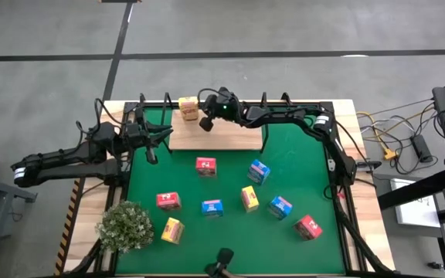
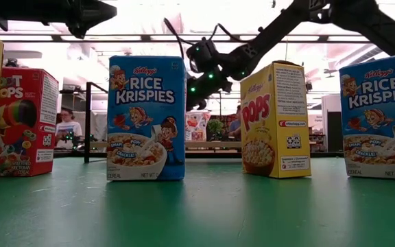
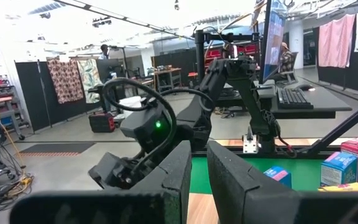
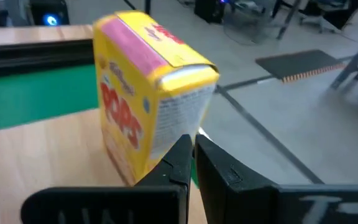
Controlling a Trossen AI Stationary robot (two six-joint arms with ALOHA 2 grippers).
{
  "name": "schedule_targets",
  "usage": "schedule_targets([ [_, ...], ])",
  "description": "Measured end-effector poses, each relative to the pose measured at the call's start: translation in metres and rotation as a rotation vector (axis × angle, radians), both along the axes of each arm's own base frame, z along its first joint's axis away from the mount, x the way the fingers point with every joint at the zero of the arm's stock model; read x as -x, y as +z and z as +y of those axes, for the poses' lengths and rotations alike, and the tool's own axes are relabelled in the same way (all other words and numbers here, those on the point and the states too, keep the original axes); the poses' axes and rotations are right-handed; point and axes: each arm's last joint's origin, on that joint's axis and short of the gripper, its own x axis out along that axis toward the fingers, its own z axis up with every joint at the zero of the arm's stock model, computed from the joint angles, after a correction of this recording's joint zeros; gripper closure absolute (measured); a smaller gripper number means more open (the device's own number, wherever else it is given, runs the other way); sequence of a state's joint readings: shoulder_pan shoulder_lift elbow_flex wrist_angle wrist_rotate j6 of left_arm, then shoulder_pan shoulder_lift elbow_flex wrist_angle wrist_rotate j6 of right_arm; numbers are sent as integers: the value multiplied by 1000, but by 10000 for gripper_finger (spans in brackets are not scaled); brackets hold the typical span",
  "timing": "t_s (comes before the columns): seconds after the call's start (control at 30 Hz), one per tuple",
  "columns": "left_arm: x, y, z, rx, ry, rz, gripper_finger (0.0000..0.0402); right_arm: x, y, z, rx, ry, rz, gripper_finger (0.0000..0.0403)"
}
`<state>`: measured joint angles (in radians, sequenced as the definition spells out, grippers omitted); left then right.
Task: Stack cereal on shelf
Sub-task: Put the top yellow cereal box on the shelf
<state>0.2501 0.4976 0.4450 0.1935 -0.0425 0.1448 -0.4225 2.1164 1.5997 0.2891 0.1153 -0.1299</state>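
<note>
The shelf's [image 1: 222,135] black frame is partly hidden under the right arm. One yellow carton [image 1: 188,108], labelled "POPS", stands upright on the shelf's 10 o'clock corner, its long axis vertical. The right hand [image 1: 205,122] is held just beside that carton, its fingers [image 4: 185,158] pressed together on nothing. The left hand [image 1: 163,136] is held at the shelf's 9 o'clock end, fingers [image 3: 179,168] nearly together, empty. Eight cartons are scattered over the green mat [image 1: 300,154]; "RICE KRISPIES" is read on a blue carton [image 2: 146,118]. A yellow carton [image 2: 23,122] is cut off at the low view's edge.
</note>
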Motion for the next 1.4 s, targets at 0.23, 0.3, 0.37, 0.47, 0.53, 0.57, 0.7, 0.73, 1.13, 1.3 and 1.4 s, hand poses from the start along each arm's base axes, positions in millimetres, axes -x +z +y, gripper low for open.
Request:
schedule_targets([
  [0.23,0,0,0,-1,0,-5,365,-3,-1,1,7,39,-40,390],
  [0.3,0,0,0,-1,0,-5,365,-4,-1,2,8,41,-40,390],
  [0.37,0,0,0,-1,0,-5,365,-4,-1,2,9,43,-43,390],
  [0.47,0,0,0,-1,0,-5,365,-4,0,2,10,46,-47,390],
  [0.53,0,0,0,-1,0,-5,365,-5,0,3,9,51,-51,390],
  [0.57,0,0,0,-1,0,-5,365,-5,0,3,8,57,-52,390],
  [0.7,0,0,0,-1,0,-5,365,-6,-1,6,6,66,-50,390],
  [0.73,0,0,0,-1,0,-5,365,-6,-1,6,6,67,-50,390],
  [1.13,0,0,0,-1,0,-4,365,-3,12,9,13,52,-54,390],
  [1.3,0,0,0,-1,0,-4,365,-4,9,10,-2,50,-48,390],
  [1.4,0,0,0,-1,0,-4,365,-4,8,9,-2,48,-55,390],
])
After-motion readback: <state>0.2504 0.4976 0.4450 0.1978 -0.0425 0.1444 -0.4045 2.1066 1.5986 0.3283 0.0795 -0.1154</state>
